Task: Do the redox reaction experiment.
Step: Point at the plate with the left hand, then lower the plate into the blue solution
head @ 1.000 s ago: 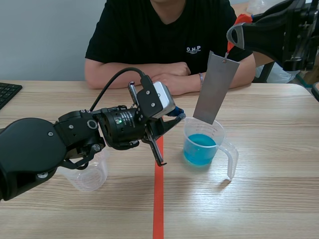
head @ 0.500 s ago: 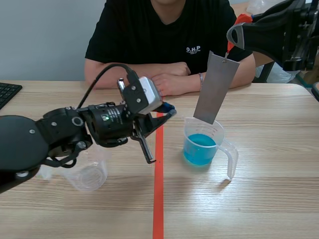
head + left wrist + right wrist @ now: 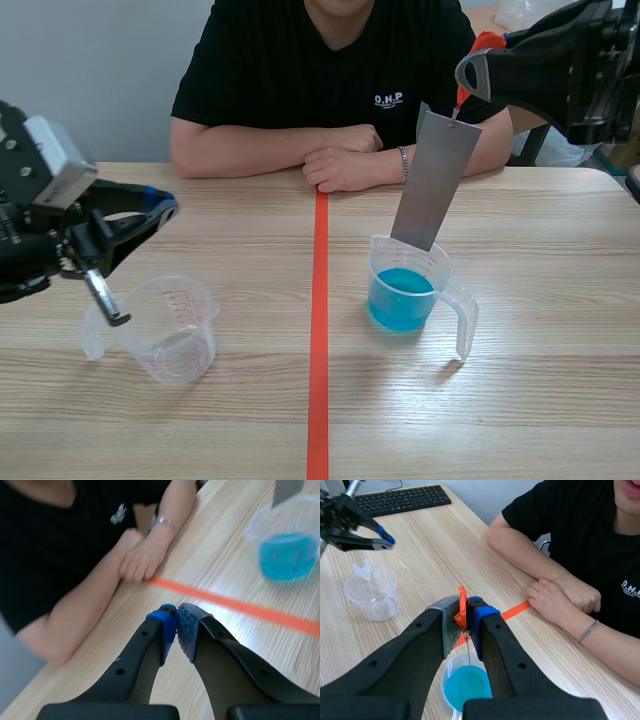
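Right pincer clamped on orange tab of hanging grey plate; left pincer closed, seemingly empty

Office-style lab bench: wood-grain table, black keyboard, grey wall, plastic beaker of blue liquid.

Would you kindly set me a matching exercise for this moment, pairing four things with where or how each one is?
Things:
1. metal strip
2. blue-liquid beaker
3. clear beaker
4. left gripper

States:
A. shut on nothing, above the table
B. right of the tape line, part filled
C. left of the tape line, empty
D. hanging by an orange clip from the right gripper

Pairs: 1-D, 2-B, 3-C, 4-A
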Action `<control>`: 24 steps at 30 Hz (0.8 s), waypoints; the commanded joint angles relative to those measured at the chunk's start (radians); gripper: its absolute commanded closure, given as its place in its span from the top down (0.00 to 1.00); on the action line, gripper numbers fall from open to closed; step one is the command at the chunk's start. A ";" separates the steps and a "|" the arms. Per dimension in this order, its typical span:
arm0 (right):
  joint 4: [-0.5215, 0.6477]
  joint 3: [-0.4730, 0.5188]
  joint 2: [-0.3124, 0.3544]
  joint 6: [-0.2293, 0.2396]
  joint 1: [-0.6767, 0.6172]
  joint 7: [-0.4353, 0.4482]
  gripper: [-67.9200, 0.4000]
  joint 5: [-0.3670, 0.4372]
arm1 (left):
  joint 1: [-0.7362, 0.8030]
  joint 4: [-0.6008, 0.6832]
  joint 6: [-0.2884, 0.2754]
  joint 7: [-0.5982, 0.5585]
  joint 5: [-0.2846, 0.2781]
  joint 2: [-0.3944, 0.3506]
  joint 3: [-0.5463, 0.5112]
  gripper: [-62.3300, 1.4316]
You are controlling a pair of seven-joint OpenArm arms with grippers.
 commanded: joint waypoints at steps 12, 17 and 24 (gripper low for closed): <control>0.013 0.000 0.011 -0.004 0.015 0.014 0.03 0.009 | 0.658 0.082 0.157 -0.009 -0.104 -0.034 -0.465 0.10; 0.013 -0.001 0.010 -0.004 0.014 0.014 0.03 0.005 | 0.863 0.082 0.176 0.001 -0.107 0.064 -0.606 0.10; -0.006 -0.001 -0.017 -0.004 0.014 0.014 0.03 -0.032 | 1.020 0.082 0.176 0.046 -0.092 0.229 -0.702 0.10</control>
